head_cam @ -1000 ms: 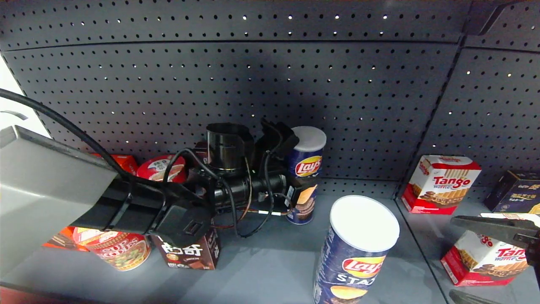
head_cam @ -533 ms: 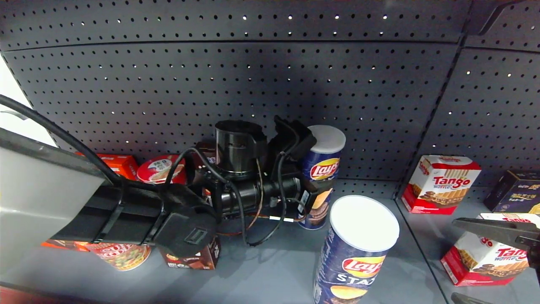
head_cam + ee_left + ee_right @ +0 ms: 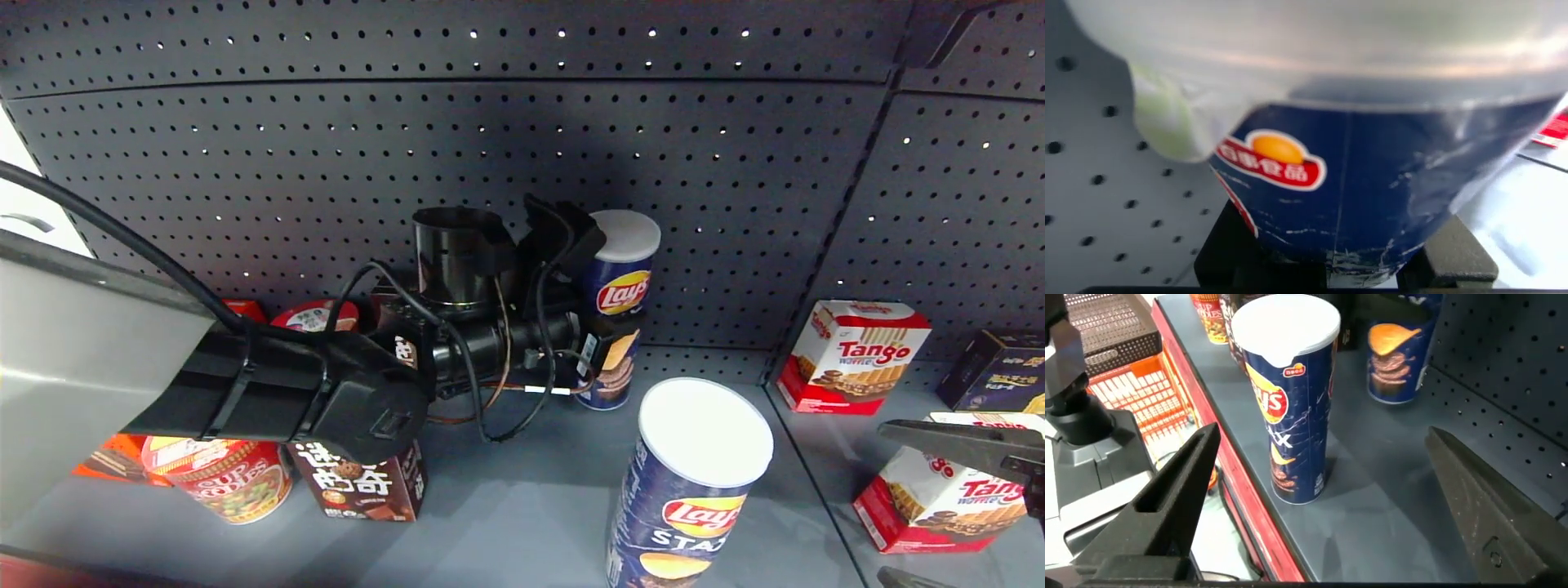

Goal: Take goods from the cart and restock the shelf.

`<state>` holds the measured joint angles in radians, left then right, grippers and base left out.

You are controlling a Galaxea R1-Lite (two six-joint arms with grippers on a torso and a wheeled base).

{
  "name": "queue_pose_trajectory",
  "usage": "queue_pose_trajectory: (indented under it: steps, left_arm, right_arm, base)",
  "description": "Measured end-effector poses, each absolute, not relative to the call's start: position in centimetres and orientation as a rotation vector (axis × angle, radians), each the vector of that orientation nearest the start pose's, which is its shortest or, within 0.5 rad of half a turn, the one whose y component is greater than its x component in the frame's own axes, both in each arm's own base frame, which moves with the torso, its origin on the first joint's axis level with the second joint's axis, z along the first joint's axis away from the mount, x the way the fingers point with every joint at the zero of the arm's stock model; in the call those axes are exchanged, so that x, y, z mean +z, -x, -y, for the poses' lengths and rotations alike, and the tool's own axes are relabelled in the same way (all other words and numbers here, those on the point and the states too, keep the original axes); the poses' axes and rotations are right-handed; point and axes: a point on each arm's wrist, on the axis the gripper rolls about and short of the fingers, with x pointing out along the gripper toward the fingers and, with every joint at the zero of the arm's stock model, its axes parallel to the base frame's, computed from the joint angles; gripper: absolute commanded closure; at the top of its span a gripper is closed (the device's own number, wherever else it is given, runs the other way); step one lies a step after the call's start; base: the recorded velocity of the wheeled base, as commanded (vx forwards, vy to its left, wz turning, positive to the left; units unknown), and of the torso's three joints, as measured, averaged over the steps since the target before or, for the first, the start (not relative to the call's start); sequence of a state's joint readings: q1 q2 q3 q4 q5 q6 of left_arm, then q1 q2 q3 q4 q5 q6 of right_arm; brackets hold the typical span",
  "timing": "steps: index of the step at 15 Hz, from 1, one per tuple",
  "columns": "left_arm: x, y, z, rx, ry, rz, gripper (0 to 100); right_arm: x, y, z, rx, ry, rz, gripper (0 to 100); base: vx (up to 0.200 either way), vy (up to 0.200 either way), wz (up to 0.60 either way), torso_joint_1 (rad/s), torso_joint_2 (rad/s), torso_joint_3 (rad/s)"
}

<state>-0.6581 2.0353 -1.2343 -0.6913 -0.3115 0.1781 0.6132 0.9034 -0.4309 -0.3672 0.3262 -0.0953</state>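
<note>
Left claw [image 3: 606, 341] is clamping a chip can [image 3: 624, 282] by the shelf's [image 3: 506, 506] back edge, not yet releasing; second can [image 3: 694, 490] is already standing near the front edge; right claw [image 3: 1323, 441] is gaping apart.

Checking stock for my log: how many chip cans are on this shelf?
2. The front chip can stands near the edge of the shelf; the rear chip can is by the pegboard, held in the left gripper. More could hide behind the left arm.
</note>
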Motion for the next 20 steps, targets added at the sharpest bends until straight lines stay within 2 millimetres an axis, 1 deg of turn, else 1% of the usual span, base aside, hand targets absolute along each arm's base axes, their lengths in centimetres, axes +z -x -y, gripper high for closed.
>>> queue_pose_trajectory:
  steps: [4, 9, 16, 17, 20]
  left_arm:
    - [17.5, -33.2, 25.8, -0.965, -0.185, -0.042, 100]
    - [16.5, -33.8, 25.7, -0.956, -0.188, -0.062, 100]
    - [16.0, -34.0, 25.8, -0.957, -0.189, -0.073, 100]
    - [16.0, -33.9, 25.8, -0.957, -0.189, -0.075, 0]
    - [16.0, -33.9, 25.9, -0.959, -0.189, -0.075, 0]
  right_arm:
    - [21.2, -8.2, -6.6, 0.945, 0.104, -0.068, 0]
    - [21.1, -8.2, -6.7, 0.945, 0.105, -0.073, 0]
    - [20.9, -8.2, -6.7, 0.945, 0.106, -0.081, 0]
    - [20.9, -8.2, -6.7, 0.945, 0.106, -0.081, 0]
    - [20.9, -8.2, -6.7, 0.944, 0.106, -0.081, 0]
  base:
    - [0.0, 0.0, 0.0, 0.0, 0.0, 0.0]
    - [0.0, 0.0, 0.0, 0.0, 0.0, 0.0]
    - [0.0, 0.0, 0.0, 0.0, 0.0, 0.0]
    - [0.0, 0.0, 0.0, 0.0, 0.0, 0.0]
    - [0.0, 0.0, 0.0, 0.0, 0.0, 0.0]
